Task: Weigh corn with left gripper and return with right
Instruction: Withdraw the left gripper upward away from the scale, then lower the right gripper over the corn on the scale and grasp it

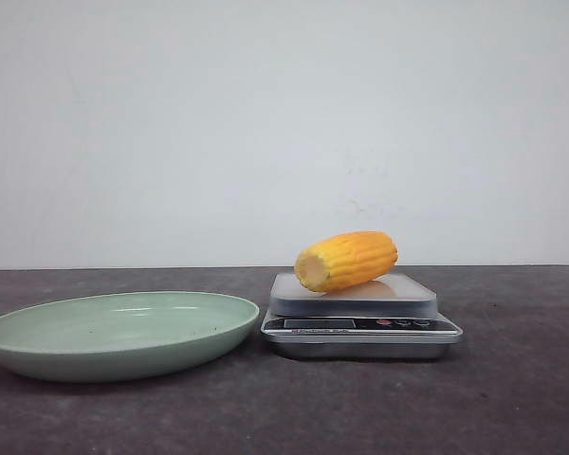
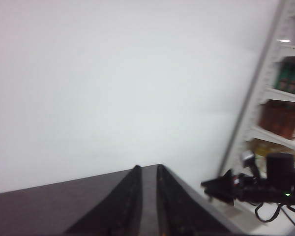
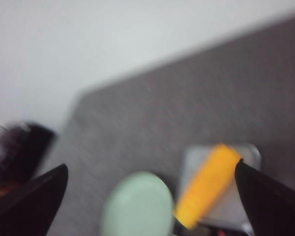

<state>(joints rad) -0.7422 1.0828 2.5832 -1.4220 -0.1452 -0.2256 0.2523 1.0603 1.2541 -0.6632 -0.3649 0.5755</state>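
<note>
Item: short, stubby yellow-orange corn cob piece (image 1: 347, 261) with ridged kernel rows, pale cut end toward the left of the front view, rounded tip toward the right. Location: lying on its side on the silver platform of a small digital kitchen scale (image 1: 360, 325), right of centre in the front view; in the right wrist view it shows as a blurred orange bar in the lower right

Adjacent: shallow pale-green round plate (image 1: 123, 334), lower left of the front view, just beside the scale, holding nothing visible; dark grey tabletop (image 1: 512, 398)

Left gripper (image 2: 147, 194): fingers nearly together with only a narrow slit between them, holding nothing, aimed at the white wall

Right gripper (image 3: 150, 196): spread wide, released, corn between its finger lines but well off

Handling, judged: light, stiff, not fragile; round body likely to roll, ridges should give grip. Take hold across the mid-body, pads on opposite kernel rows, clear of the tapered tip
</note>
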